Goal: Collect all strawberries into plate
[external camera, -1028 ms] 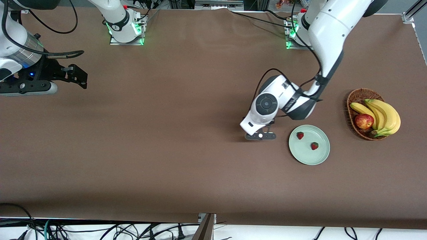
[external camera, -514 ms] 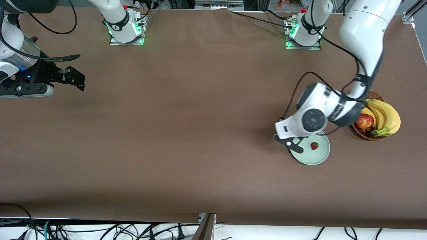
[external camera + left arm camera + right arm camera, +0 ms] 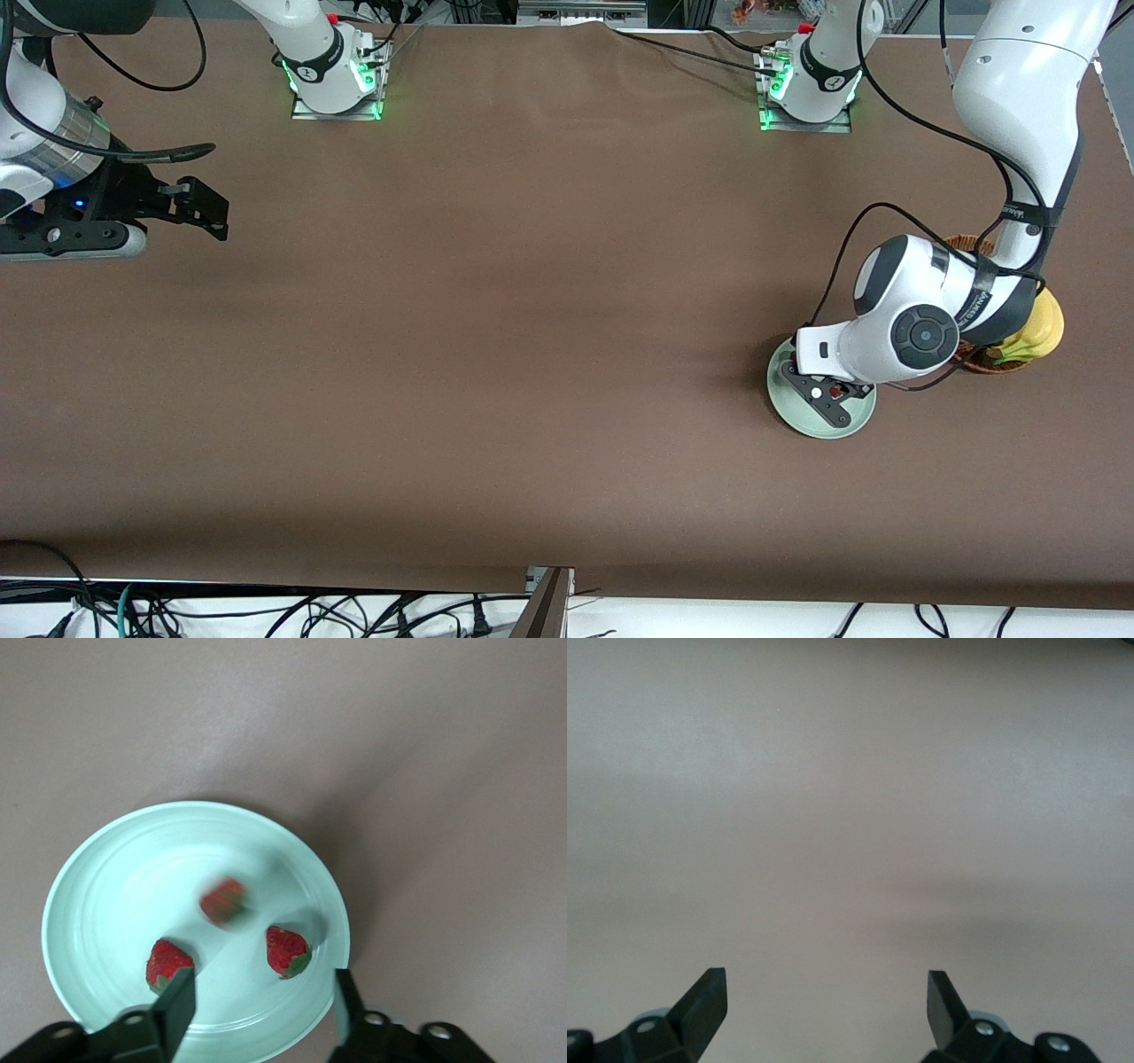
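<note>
The pale green plate [image 3: 106,877] holds two strawberries, one [image 3: 167,961] by a fingertip and one [image 3: 286,950] close to the rim, and a blurred third one [image 3: 223,901] is dropping toward the middle. My left gripper [image 3: 263,992] hangs open just above the plate [image 3: 802,424], with nothing between its fingers. In the front view the left gripper [image 3: 828,394] covers most of the plate, and only a bit of red strawberry [image 3: 834,389] shows. My right gripper [image 3: 208,213] waits open over bare table at the right arm's end, its jaws [image 3: 827,988] empty.
A wicker basket [image 3: 961,244] with bananas [image 3: 1045,332] stands beside the plate toward the left arm's end, mostly hidden by the left arm. Brown cloth covers the whole table. Cables hang along the table edge nearest the front camera.
The left arm swung from the table beside the plate to over the plate. Its jaws opened, and a third strawberry is now dropping onto the plate. The right arm barely moved.
</note>
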You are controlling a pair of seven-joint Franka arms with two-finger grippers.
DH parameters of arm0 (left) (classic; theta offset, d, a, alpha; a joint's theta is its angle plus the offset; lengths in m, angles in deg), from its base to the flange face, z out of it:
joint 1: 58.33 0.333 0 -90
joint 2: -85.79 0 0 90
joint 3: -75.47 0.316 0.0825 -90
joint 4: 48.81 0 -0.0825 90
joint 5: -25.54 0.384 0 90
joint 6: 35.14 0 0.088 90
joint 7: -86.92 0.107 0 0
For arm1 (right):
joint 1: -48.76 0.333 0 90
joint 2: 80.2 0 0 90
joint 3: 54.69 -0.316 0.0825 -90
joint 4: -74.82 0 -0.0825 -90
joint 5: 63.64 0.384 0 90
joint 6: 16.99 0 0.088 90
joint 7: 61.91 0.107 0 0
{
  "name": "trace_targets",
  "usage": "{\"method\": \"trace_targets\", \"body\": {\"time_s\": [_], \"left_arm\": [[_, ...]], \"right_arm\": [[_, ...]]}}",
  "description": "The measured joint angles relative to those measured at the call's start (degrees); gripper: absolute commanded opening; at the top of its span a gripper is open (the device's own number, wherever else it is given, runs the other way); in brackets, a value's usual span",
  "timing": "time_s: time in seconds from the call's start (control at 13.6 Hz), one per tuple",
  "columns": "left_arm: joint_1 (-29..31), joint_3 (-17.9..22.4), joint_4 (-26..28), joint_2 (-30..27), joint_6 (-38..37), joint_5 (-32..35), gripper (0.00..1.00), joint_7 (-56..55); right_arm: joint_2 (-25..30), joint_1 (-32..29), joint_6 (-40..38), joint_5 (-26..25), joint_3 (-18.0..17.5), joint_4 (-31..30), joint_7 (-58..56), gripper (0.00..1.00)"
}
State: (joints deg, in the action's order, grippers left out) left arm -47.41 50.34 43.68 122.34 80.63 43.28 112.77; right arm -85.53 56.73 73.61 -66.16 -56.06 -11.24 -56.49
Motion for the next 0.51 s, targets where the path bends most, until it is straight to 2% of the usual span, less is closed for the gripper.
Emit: {"method": "trace_targets", "body": {"time_s": [0.37, 0.51], "left_arm": [[-0.1, -0.2, -0.3, -0.1, 0.1, -0.9, 1.0, 0.1], [-0.1, -0.4, -1.6, -1.3, -2.0, -0.9, 1.0, -0.2]], "right_arm": [[0.0, 0.0, 0.0, 0.0, 0.0, 0.0, 0.0, 1.0], [0.0, 0.0, 0.0, 0.0, 0.0, 0.0, 0.0, 1.0]]}}
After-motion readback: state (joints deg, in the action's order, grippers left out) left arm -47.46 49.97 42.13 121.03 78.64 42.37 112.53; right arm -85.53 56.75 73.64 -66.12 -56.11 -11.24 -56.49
